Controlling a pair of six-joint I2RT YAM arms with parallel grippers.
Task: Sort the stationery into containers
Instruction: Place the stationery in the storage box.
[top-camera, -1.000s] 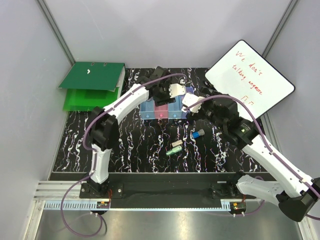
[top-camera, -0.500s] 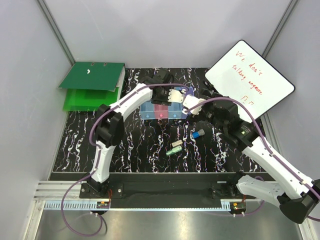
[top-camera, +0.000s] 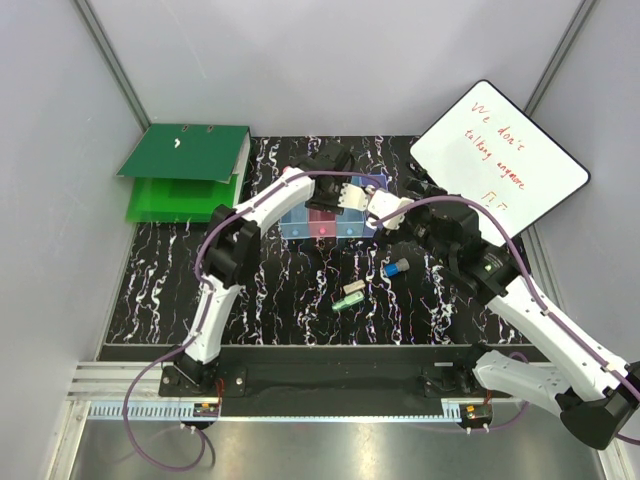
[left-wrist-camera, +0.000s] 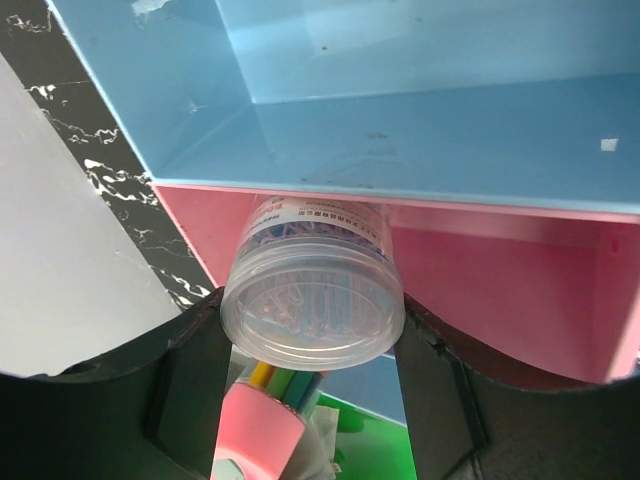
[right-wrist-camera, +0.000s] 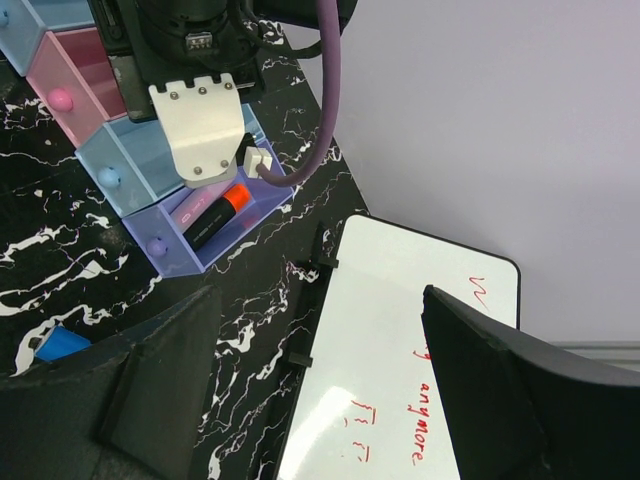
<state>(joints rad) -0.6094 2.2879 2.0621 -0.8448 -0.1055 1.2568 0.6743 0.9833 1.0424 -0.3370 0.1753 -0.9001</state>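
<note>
1. Black marbled tabletop (top-camera: 160, 290) lies between grey walls (top-camera: 330, 60) that close in on three sides. Your left gripper (top-camera: 352, 192) hangs over the row of bins (top-camera: 300, 226), its fingers clamped on a clear tub of paper clips (left-wrist-camera: 313, 300).
2. From the left wrist, the tub's far end sits at the wall shared by the blue compartment (left-wrist-camera: 420, 130) and the pink compartment (left-wrist-camera: 500, 270). You cannot tell which of the two it is over.
3. A pink-capped piece (left-wrist-camera: 258, 432) shows just under the tub, close between the fingers.
4. Your right gripper (top-camera: 388, 208) is spread wide with nothing in it. It is just beside the left one, at the purple end of the row.
5. That leaves little room: the whiteboard (top-camera: 500, 165) leans right next to the purple compartment (right-wrist-camera: 185, 262), where a black marker with an orange cap lies beside a pink piece.
6. A blue-capped piece (top-camera: 396, 267), a beige piece (top-camera: 353, 288) and a green piece (top-camera: 347, 301) lie loose on the open mat, nearer the bases.
7. Green binders (top-camera: 185, 165) sit in the far left corner, well apart from the bins.
</note>
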